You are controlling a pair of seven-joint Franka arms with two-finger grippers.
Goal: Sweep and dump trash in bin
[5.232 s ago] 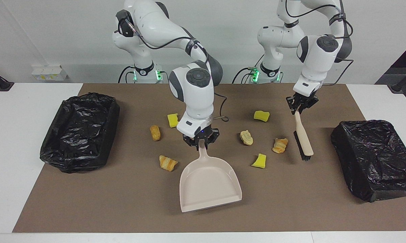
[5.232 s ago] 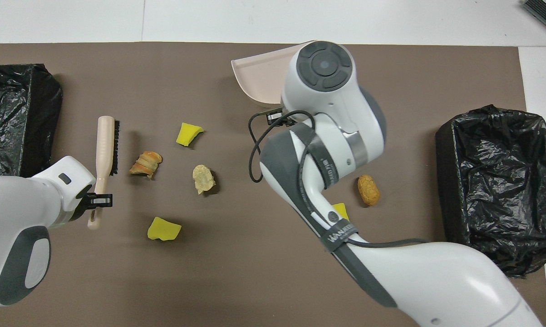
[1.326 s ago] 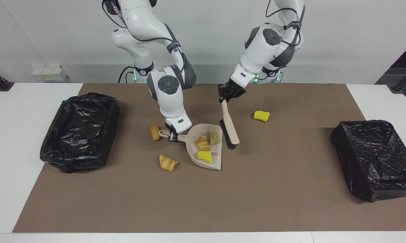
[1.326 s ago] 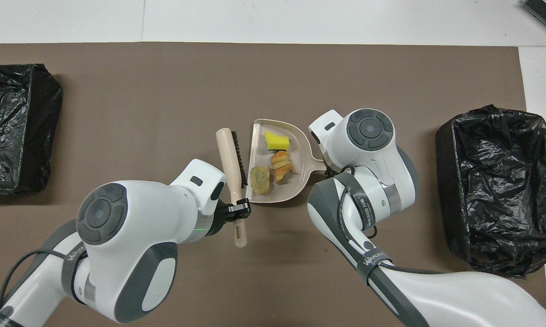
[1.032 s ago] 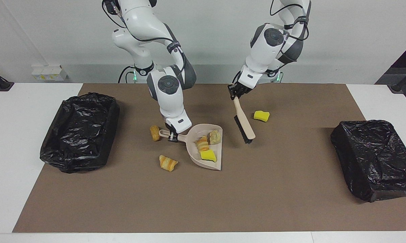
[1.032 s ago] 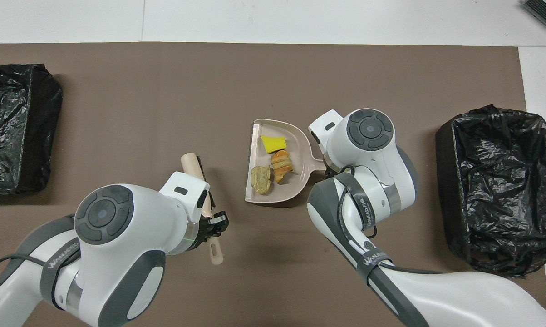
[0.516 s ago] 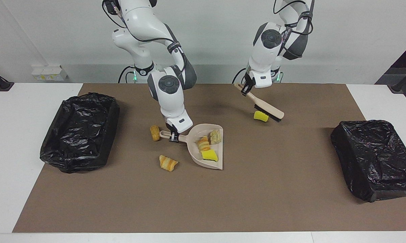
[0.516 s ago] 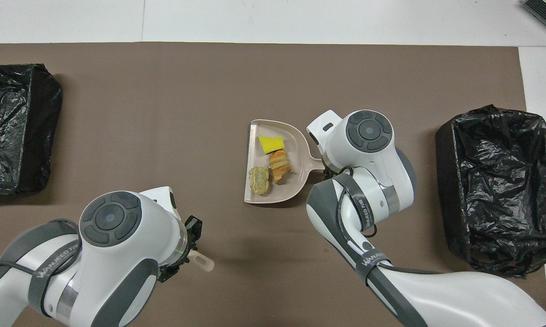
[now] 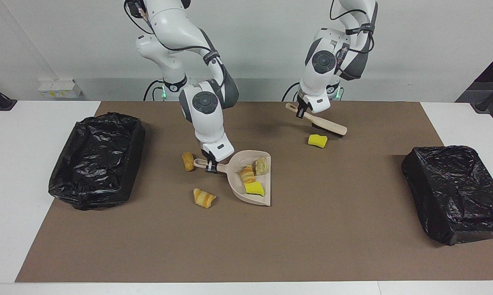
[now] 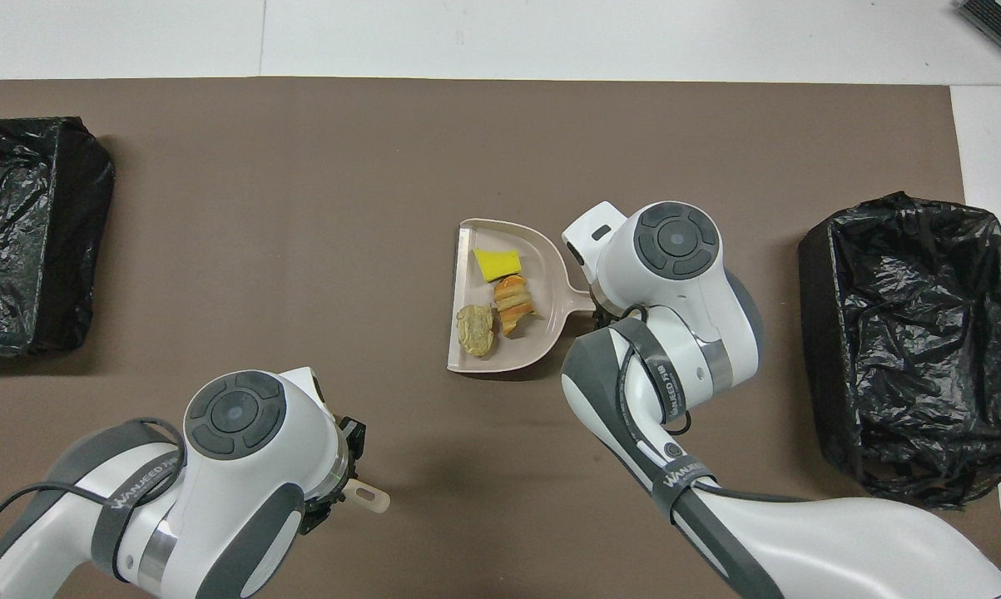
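**Even, bright light; pics sharp**

Light was bright & even, from above. Shadows were soft, short under both arms on the brown mat. Glare showed on black bin liners & white arm shells. Focus was crisp in both views; no blur, no visible edge distortion.

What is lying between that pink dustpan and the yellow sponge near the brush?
Nothing: in the facing view, only bare brown mat lies between the dustpan and the yellow sponge chunk. The brush hangs just above that chunk.

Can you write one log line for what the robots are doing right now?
left gripper: shut on brush, above yellow sponge | right gripper: shut on dustpan
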